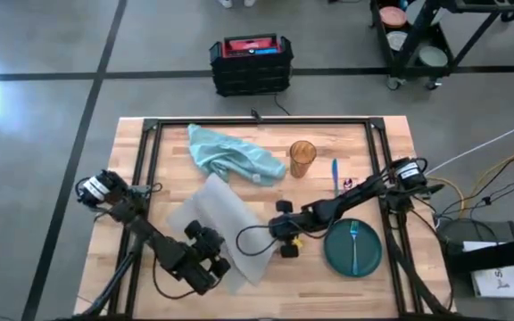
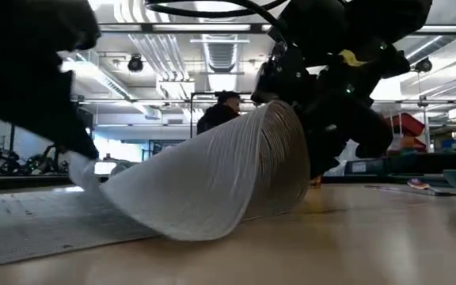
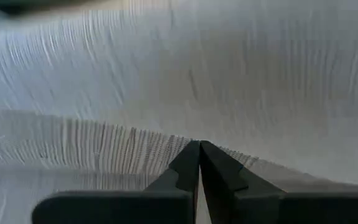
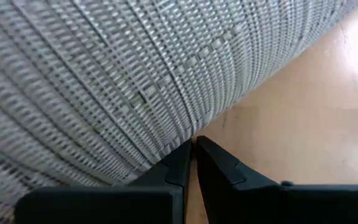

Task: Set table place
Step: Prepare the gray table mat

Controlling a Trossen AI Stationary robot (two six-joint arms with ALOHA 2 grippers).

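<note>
Both pincers [image 3: 199, 155] [image 4: 193, 152] clamp placemat [image 1: 226, 218]; plate [image 1: 342, 254] holds fork [image 1: 354, 245]; cup [image 1: 302, 158] contents unclear

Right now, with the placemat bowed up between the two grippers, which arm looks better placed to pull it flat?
Probably the right. The right gripper pinches the raised edge of the placemat, with bare table behind to draw toward. The left gripper pins the opposite edge low, serving as anchor.

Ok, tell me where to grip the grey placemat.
Take the placemat by its thin edge, coming in low from outside it. It is a limp sheet, bowed up off the table, so probably only the rim fits between fingers. The left gripper and right gripper are each shut on an edge that way.
</note>
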